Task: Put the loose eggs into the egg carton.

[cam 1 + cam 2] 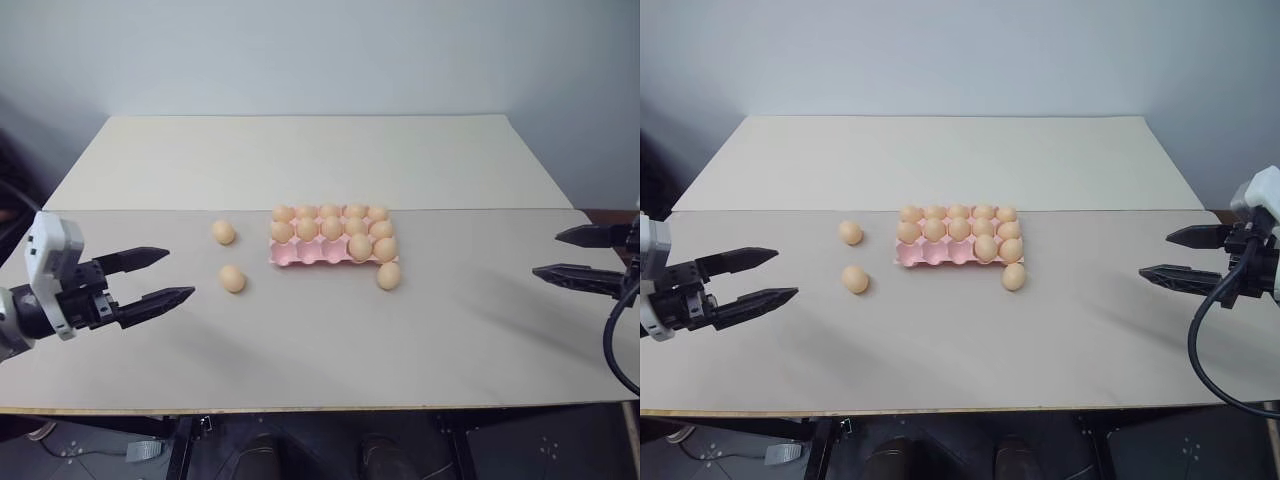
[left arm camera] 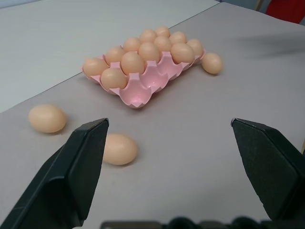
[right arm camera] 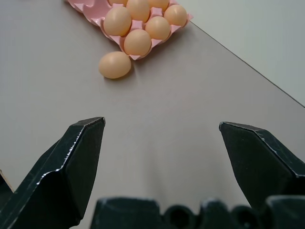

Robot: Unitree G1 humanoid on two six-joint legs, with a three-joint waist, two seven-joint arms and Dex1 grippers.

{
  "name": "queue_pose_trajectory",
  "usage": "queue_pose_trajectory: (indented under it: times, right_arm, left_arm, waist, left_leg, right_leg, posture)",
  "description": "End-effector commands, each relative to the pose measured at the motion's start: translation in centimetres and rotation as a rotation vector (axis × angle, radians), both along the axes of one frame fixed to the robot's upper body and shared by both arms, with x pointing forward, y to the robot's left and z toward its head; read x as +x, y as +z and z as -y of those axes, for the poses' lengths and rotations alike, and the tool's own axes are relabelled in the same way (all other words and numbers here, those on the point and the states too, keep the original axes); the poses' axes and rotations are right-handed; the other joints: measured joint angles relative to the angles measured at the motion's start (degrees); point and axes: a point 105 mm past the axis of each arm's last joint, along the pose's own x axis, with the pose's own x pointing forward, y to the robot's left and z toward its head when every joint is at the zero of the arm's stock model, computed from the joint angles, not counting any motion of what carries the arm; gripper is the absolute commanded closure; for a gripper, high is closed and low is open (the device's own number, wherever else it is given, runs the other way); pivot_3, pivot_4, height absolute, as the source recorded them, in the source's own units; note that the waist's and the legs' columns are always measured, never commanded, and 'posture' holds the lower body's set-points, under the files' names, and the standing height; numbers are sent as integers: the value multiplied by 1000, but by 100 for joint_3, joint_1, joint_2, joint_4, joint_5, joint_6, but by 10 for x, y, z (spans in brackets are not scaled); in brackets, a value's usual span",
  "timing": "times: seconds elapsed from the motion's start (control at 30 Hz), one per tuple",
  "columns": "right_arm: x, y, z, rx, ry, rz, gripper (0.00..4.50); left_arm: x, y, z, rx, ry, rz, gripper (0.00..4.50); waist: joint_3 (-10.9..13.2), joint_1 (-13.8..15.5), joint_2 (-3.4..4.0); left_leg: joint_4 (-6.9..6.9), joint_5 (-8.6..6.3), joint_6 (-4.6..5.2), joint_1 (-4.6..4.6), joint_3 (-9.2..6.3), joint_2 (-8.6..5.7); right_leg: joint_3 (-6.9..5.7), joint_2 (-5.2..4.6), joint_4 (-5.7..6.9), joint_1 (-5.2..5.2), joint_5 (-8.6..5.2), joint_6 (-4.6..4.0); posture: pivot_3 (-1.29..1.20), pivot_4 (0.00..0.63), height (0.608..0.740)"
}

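Observation:
The pink egg carton [image 1: 300, 256] lies at the middle of the table, its back two rows full of eggs and two eggs in the front row's right cups. Three loose eggs lie on the table. One egg [image 1: 223, 232] is left of the carton, another egg [image 1: 232, 278] is nearer me on the left, and a third egg [image 1: 388, 275] touches the carton's front right corner. My left gripper [image 1: 178, 274] hovers open and empty at the left, apart from the eggs. My right gripper [image 1: 547, 253] hovers open and empty at the far right.
The table is made of two pale boards, with a seam [image 1: 150, 210] running across behind the carton. Its front edge [image 1: 320, 408] is close to me. A black cable [image 1: 1200, 340] hangs from my right wrist.

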Motion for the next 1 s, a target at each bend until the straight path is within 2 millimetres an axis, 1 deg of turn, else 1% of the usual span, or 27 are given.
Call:
queue_pose_trajectory:
  times: [0.03,0.13,0.27,0.4,0.47,0.6,0.73,0.87,0.93,1.0]
  right_arm:
    - [3,8,-4,-13,20,47,28]
    - [7,0,-9,-17,27,29,28]
    - [14,-10,-26,-13,50,28,28]
    - [28,-31,-56,-32,12,32,28]
    - [31,-35,-69,-26,-7,40,28]
    - [51,-34,-101,108,-176,21,28]
    - [65,-31,-116,181,-387,-21,28]
    - [70,-34,-140,234,-448,-41,28]
    - [75,-35,-145,260,-481,-43,28]
    - [78,-37,-146,251,-519,-44,28]
  left_arm:
    - [-9,16,-9,25,20,43,0]
    - [-15,14,-14,42,45,31,0]
    - [-17,9,-10,40,46,24,0]
    - [-18,3,2,4,24,17,0]
    - [-19,1,5,-5,22,12,0]
    - [-18,-8,11,-34,18,-8,0]
    - [-18,-12,14,-46,16,-18,0]
    - [-18,-14,16,-50,10,-26,0]
    - [-18,-15,17,-49,6,-30,0]
    - [-18,-17,19,-47,1,-33,0]
  waist:
    - [0,2,0]
    - [1,11,1]
    - [1,18,1]
    - [1,24,1]
    - [1,21,1]
    - [0,-8,1]
    - [0,17,1]
    - [-2,56,-1]
    - [-2,48,-1]
    - [-2,33,-1]
  left_leg:
    - [0,0,0,-1,0,0]
    - [0,0,0,0,2,0]
    - [1,0,0,3,1,0]
    - [1,0,-1,-1,-1,0]
    - [1,0,-1,-4,-2,1]
    - [3,1,-3,-6,0,0]
    - [2,2,-4,-12,-4,4]
    - [4,13,-21,-66,-4,0]
    - [4,14,-24,-70,-3,0]
    - [4,14,-24,-69,-1,-1]
  right_leg:
    - [0,-1,0,-1,0,0]
    - [0,-2,0,0,0,0]
    - [-2,-3,2,4,0,0]
    - [-1,-2,2,0,0,0]
    - [-1,-2,3,-3,0,0]
    - [6,-2,12,-10,1,-1]
    - [2,3,14,-18,1,-2]
    - [-2,-4,21,-71,2,-2]
    - [-4,-5,21,-75,2,-2]
    - [-4,-5,22,-75,2,-1]
  posture:
    - [0,150,740]
    - [0,150,740]
    - [0,150,740]
    - [0,150,740]
    - [0,150,740]
    - [0,150,740]
    - [0,150,740]
    - [0,150,740]
    - [0,150,740]
    - [0,150,740]
